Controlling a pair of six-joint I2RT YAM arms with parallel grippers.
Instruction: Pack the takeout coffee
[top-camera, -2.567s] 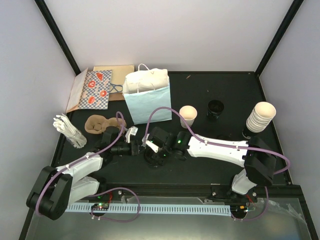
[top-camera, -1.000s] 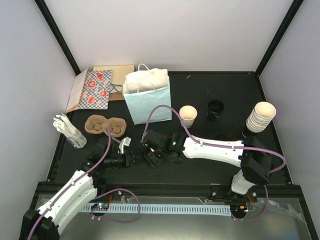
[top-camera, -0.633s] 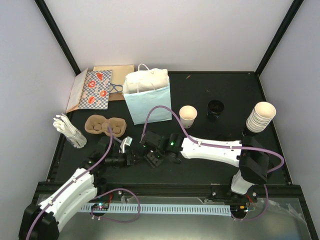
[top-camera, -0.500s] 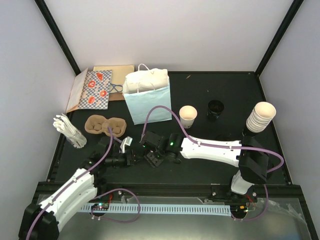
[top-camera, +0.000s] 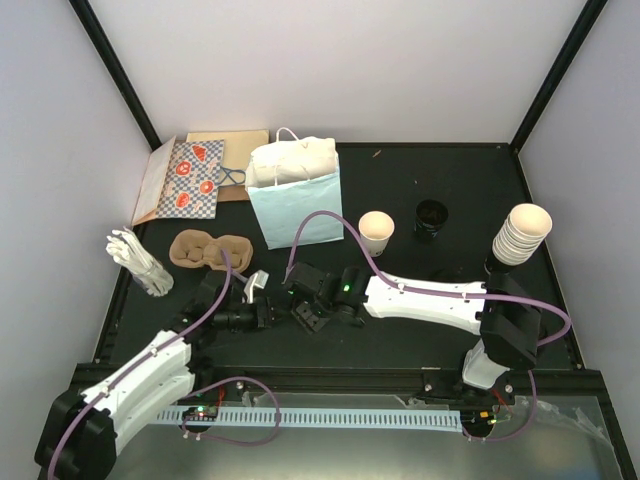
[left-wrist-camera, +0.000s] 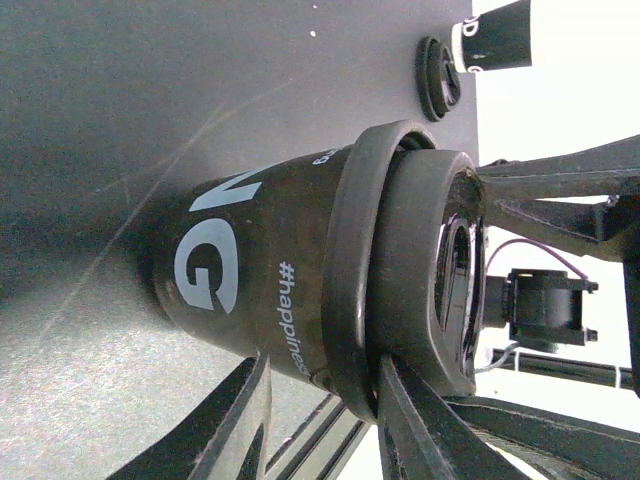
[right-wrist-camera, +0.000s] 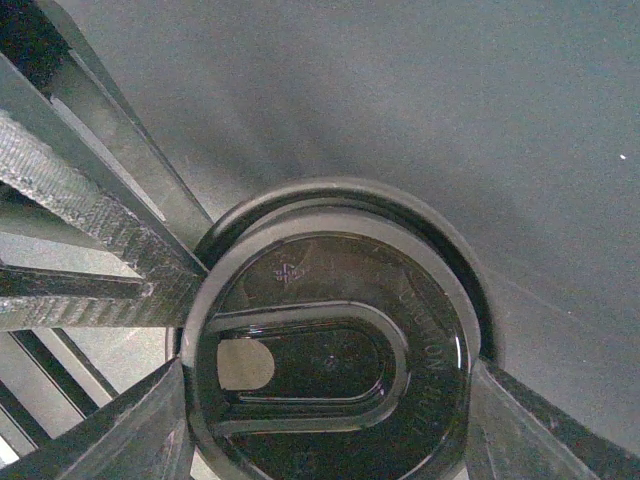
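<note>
Black worktop (top-camera: 450, 190) enclosed by pale walls with black corner posts. The cup (left-wrist-camera: 250, 270) stands upright near the front centre, between the two arms and well apart from the blue bag (top-camera: 297, 205) behind it. Its outer wall is dark. It carries large white letters "NG" and, in small white type, "#happines", the end hidden at the cup's edge. A black lid (right-wrist-camera: 330, 360) sits on the cup, with a raised oval panel and a sip hole. The embossed lettering round its edge is too faint to read. The right gripper (right-wrist-camera: 328, 395) comes from above and its jaws are closed on the lid's two sides. The left gripper's (left-wrist-camera: 322, 375) jaws stand parted. One tip is at the lid's rim and the other lower on the cup wall, beside the cup rather than around it. Also on the worktop are an open cup (top-camera: 376, 230), a spare lid (top-camera: 431, 215), a cup stack (top-camera: 522, 232), a brown carrier (top-camera: 208, 250), white cutlery (top-camera: 138, 260) and a chequered bag (top-camera: 188, 180).
</note>
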